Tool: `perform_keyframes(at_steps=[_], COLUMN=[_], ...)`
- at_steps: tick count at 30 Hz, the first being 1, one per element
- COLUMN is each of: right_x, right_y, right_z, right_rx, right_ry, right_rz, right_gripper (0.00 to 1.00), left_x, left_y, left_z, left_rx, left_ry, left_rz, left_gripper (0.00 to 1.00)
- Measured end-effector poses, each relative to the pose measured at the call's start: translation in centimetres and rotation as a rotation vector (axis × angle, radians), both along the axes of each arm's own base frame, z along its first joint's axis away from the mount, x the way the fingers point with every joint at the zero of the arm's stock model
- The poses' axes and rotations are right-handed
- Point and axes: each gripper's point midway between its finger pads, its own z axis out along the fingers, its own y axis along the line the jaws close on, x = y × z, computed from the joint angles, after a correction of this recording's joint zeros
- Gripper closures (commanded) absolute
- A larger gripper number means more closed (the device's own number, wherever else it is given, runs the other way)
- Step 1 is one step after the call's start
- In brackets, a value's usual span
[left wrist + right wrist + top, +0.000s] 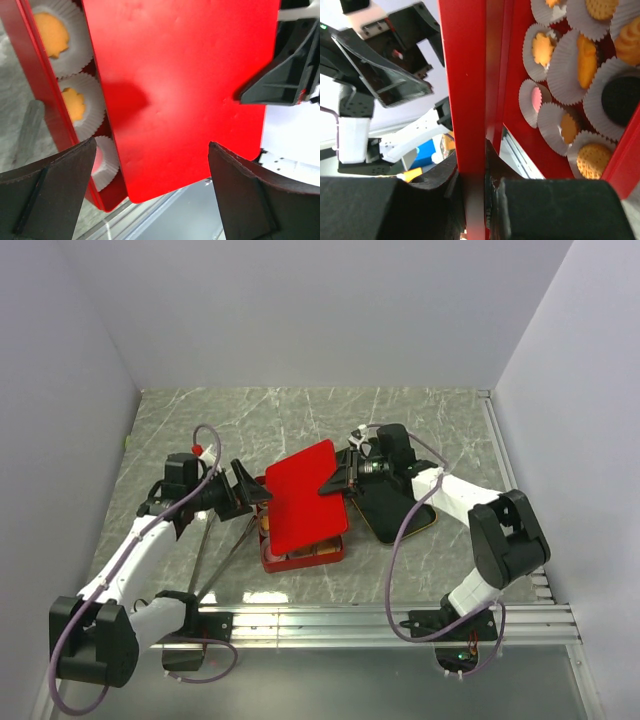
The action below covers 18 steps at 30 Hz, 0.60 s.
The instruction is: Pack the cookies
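Cookies [542, 47] sit in white paper cups [562, 70] inside a red box [305, 562]. The box lies near the middle of the gray table [250, 420]. Most of the cookies are orange. One is pink, and one is dark and round. In the left wrist view, two orange ones show in their cups along one side of the box.

A red lid [305, 495] is over the box, and it is tilted. From above it hides most of the box. Only the box's 6 o'clock rim and a bit of its 9 o'clock side peek out. I cannot tell if the lid touches the box.

The right gripper [336, 480] is at 3 o'clock of the lid. Its fingers are squeezed tight on the lid's edge, one on each face. The right wrist view shows that edge pinched between the two black pads.

The left gripper [258, 495] is at 9 o'clock of the lid, just beside its edge. Its fingers are spread wide and hold nothing.

A black tray [395, 520] lies flat on the table at 3 o'clock of the box, under the right arm.
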Motion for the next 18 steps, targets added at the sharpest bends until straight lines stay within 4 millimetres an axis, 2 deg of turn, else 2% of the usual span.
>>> perform_keyframes(at_steps=[6, 12, 18], right_x=[0.7, 0.8, 0.2], right_y=[0.5, 0.7, 0.6], right_z=[-0.9, -2.7, -3.7], right_rx=[0.036, 0.039, 0.037], right_ry=[0.028, 0.061, 0.082], right_rz=[-0.018, -0.013, -0.002], right_gripper=[1.0, 1.0, 1.0], left_x=[-0.4, -0.4, 0.0], left_y=[0.3, 0.4, 0.4], left_z=[-2.7, -4.9, -5.0], left_rx=[0.034, 0.051, 0.053], left_ry=[0.053, 0.121, 0.108], left_rz=[-0.011, -0.009, -0.006], left_gripper=[0.0, 0.01, 0.01])
